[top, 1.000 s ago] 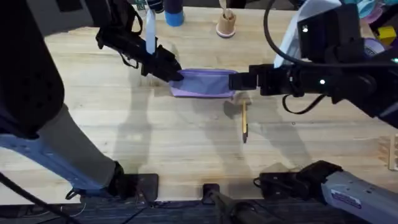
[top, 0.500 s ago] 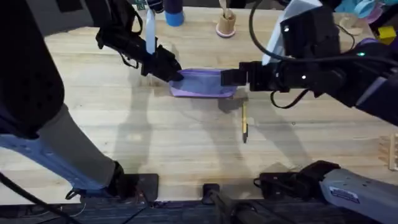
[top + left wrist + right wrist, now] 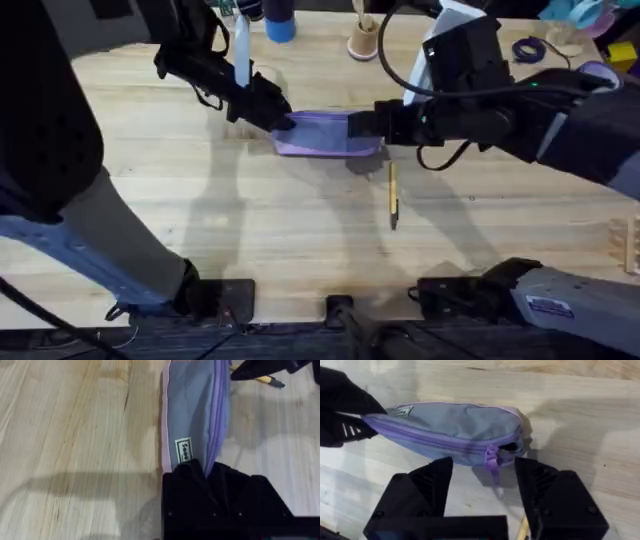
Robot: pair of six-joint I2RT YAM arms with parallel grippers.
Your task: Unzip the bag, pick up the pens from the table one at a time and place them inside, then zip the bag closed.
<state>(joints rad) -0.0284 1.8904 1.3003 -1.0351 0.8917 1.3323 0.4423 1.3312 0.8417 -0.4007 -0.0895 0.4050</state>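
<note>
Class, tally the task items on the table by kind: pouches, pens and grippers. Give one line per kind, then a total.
Lavender pouch: 1
Yellow pen: 1
Grippers: 2, left gripper and right gripper
Total: 4

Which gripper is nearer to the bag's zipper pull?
Right. The right gripper is open with the zipper pull between its fingers, at one end of the bag. The left gripper is clamped on the bag's opposite end.
</note>
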